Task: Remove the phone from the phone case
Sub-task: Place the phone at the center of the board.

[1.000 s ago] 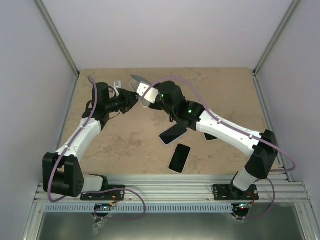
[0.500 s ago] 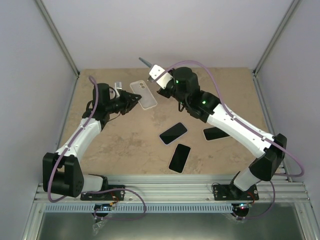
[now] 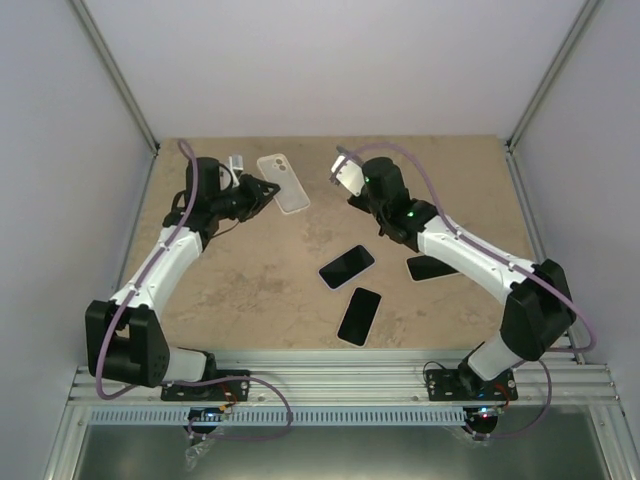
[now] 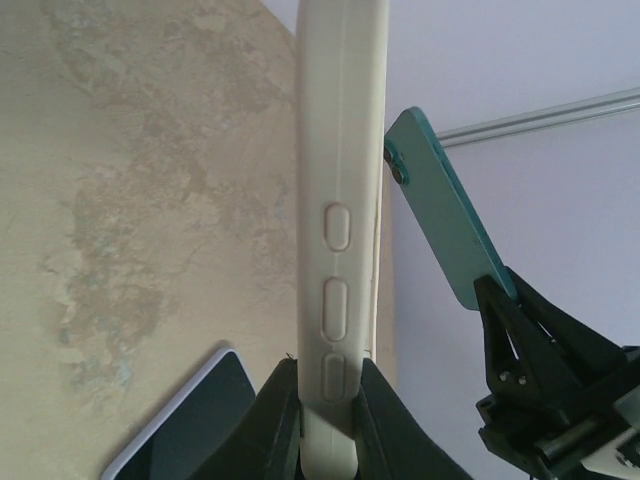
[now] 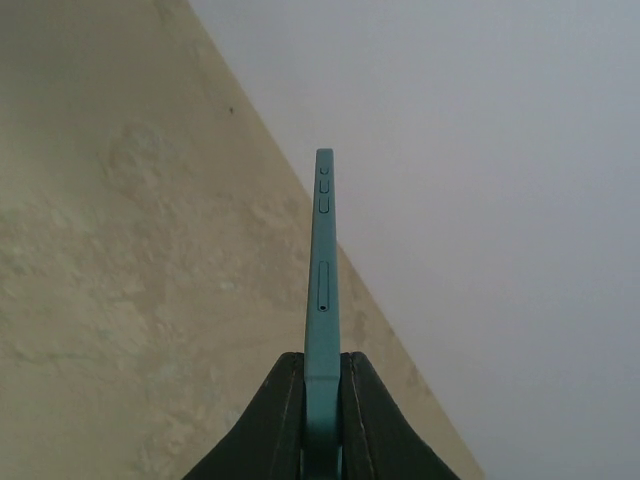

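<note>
The case (image 4: 340, 200) was held edge-on, its near end clamped between the fingers of the left gripper (image 4: 328, 375), the rest reaching out past the fingertips above the table (image 3: 250, 280). The teal phone (image 5: 322, 260) was out of it, its near end pinched in the right gripper (image 5: 322, 365), whose jaws were closed tight on the thin body, and it stuck straight out ahead of the fingertips. Seen from the left wrist, the phone hung just right of the case's far part, apart from it. Three other phones (image 3: 347, 266) lay screen up on the table, back from both grippers towards the arm bases, one of them under the right arm
</note>
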Robot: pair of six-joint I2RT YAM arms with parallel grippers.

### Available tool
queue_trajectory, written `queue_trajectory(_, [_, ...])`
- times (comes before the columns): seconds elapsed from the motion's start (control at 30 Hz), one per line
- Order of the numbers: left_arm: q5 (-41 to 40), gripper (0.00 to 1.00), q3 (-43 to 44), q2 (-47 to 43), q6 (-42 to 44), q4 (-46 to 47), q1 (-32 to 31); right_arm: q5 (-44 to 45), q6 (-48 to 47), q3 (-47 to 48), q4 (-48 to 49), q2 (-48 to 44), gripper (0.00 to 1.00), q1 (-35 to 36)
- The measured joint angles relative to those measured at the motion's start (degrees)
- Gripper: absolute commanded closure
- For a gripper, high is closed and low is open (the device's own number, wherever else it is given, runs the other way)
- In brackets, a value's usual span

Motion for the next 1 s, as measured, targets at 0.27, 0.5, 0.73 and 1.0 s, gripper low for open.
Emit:
queue_trajectory(0.27, [-2.25, 1.0, 1.97, 0.94, 3.78, -4.33, 0.0, 3.23, -2.21, -8.2, 7.5, 2.29, 0.99, -1.31])
queue_trajectory(0.5, [-3.34, 1.0, 3.8, 0.98, 5.57, -5.29, 0.0, 5.11, -3.67, -11.98, 13.16, 7.43, 1.0, -1.31])
queue_trajectory(0.73, [-4.2, 1.0, 3.8, 0.98, 6.08, -5.84, 0.02, 5.9, -3.13, -11.96, 15.37, 12.31, 0.99, -1.27])
queue_trajectory(1.0, [-4.68, 1.0, 3.58, 0.87, 6.23, -5.79, 0.11, 6.69, -2.99, -11.98, 17.09, 15.76, 1.0, -0.74])
